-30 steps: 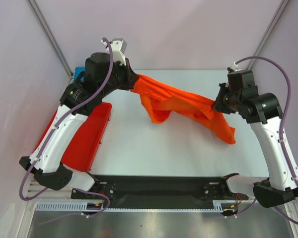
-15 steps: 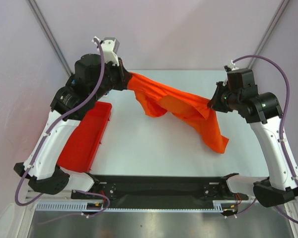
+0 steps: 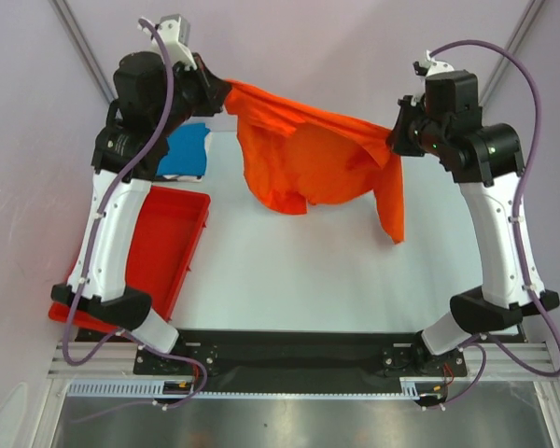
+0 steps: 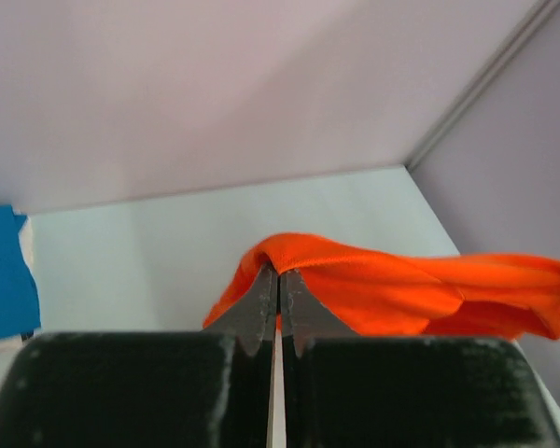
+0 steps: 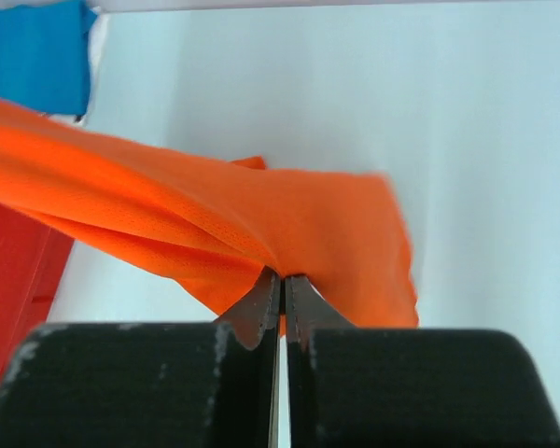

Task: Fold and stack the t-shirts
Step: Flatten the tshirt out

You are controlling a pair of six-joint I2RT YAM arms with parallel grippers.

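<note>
Pale walls close the back of the cell, and the white table point(image 3: 289, 280) lies below the work. The orange t-shirt point(image 3: 308, 154) hangs in the air over the far half of the table, stretched between both arms. Its upper edge sags a little in the middle and its body falls in uneven folds. The left gripper point(image 3: 215, 91) is closed on a bunched fold at the left end. The right gripper point(image 3: 392, 138) is closed on a fold at the right end, and a long strip of cloth hangs down past it.

I think the main danger is the grip itself. Each pinch takes only a thin fold, so a quick pull apart can draw the cloth out of one gripper, and the shirt then drops in a heap. The cloth is also not spread, so if it is lowered like this, I expect it to land creased.

The blue t-shirt point(image 3: 187, 149) lies at the far left, near the left arm, and the red tray point(image 3: 159, 252) is along the left edge. A drift to the left can drape orange cloth over them.
</note>
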